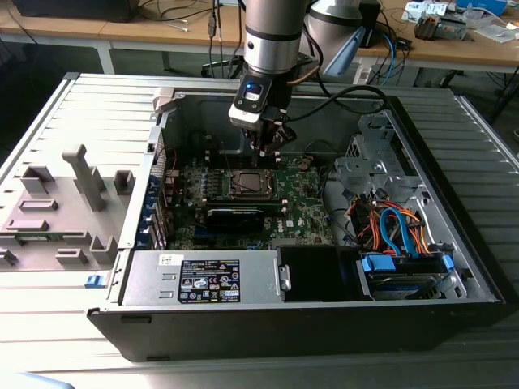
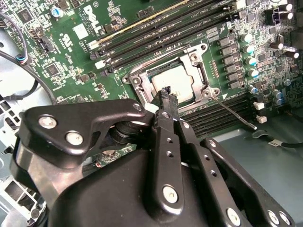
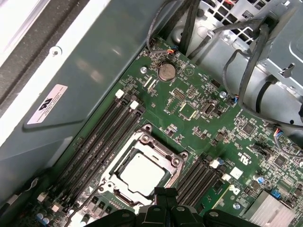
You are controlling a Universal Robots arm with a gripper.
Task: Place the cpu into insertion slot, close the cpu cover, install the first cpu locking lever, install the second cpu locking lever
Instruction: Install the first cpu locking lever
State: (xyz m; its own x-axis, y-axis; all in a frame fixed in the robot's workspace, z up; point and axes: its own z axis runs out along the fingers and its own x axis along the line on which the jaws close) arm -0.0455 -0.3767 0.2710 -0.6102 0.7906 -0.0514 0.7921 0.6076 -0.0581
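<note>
One cpu (image 3: 142, 174), one cpu cover (image 3: 163, 150).

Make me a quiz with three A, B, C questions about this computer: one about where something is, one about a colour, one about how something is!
1. Where is the cpu? A on the grey table; B in the insertion slot; C on the blue cables.
2. What colour is the circuit board? A red; B white; C green.
3. How is the cpu cover? A down over the cpu; B standing upright; C missing.
Answers: B, its silver top sits in the socket; C, green surrounds the socket; A, the frame lies flat around the chip.
</note>
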